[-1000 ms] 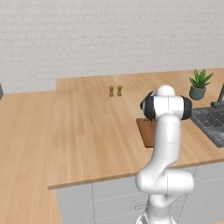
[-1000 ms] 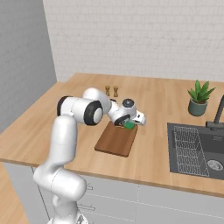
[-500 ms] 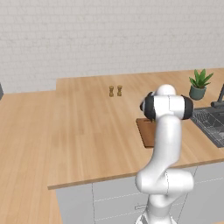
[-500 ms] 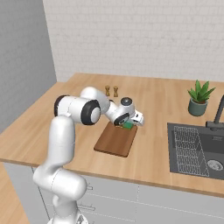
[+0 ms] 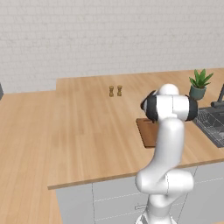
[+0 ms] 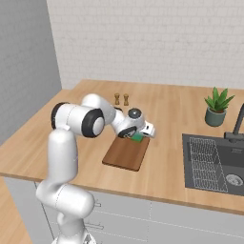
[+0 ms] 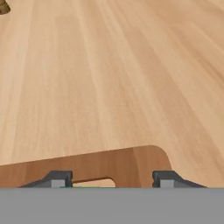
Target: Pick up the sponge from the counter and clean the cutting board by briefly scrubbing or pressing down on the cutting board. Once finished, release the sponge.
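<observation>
Barely shifted since a second ago: arm in nearly the same reach, hand a touch lower over the far end of the board, everything else unmoved. Left base view: rising from 5 o'clock, arm [image 5: 168, 144] hiding most of the board [image 5: 147, 131], only its left strip showing at 3 o'clock on the counter [image 5: 78, 131]; two small shakers [image 5: 115, 91] near 12 o'clock, well apart from the board; potted plant [image 5: 199, 85] toward 2 o'clock, sink [image 5: 212, 124] at 3 o'clock by the edge. Right base view: elbow at 9 o'clock, forearm stretched toward centre, gripper [image 6: 136, 137] tilted down at the board's [image 6: 125, 155] far short end; sponge [image 6: 138, 138] a patch of green under the hand, pinched between the fingers and lying on or just over that end of the board, contact with the wood not clear to tell; jaws drawn in around the sponge rather than spread. Shakers [image 6: 121, 99] just beyond the hand at 12 o'clock, plant [image 6: 217, 107] at 2 o'clock, sink [image 6: 214, 159] at 3 o'clock. Hand view: two dark fingertips [image 7: 59, 178] at 6 o'clock; between them a thin sliver of green [image 7: 65, 186] and the board's slot handle [image 7: 94, 182]; rounded corner of the board [image 7: 144, 162] at 5 o'clock, bare counter [image 7: 109, 70] across the rest, one shaker [image 7: 3, 6] at 11 o'clock.
</observation>
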Controlling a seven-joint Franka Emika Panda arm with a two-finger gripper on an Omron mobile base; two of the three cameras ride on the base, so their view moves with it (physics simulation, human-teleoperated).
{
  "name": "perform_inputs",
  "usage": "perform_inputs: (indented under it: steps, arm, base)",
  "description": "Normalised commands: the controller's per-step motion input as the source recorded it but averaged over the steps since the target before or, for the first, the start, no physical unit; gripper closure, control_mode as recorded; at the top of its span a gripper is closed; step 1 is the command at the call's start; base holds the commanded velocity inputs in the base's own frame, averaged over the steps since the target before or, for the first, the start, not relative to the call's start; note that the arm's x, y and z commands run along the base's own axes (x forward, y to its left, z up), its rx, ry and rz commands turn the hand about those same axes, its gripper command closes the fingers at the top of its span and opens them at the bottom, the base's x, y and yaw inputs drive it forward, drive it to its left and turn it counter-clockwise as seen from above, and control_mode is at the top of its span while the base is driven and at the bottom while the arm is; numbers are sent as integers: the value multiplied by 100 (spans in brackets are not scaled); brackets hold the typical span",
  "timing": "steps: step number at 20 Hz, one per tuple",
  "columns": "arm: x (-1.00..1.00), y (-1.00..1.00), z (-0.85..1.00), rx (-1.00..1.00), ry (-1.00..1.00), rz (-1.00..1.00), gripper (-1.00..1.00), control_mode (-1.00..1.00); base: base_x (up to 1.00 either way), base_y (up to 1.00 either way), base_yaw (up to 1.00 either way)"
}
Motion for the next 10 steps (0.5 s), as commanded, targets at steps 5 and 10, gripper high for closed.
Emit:
perform_inputs:
  steps: [5,10]
  arm:
    - [-32,0,-1,-3,-19,1,100,-100]
    - [-3,0,-20,0,-1,1,100,-100]
  base:
    - [0,0,0]
    - [0,0,0]
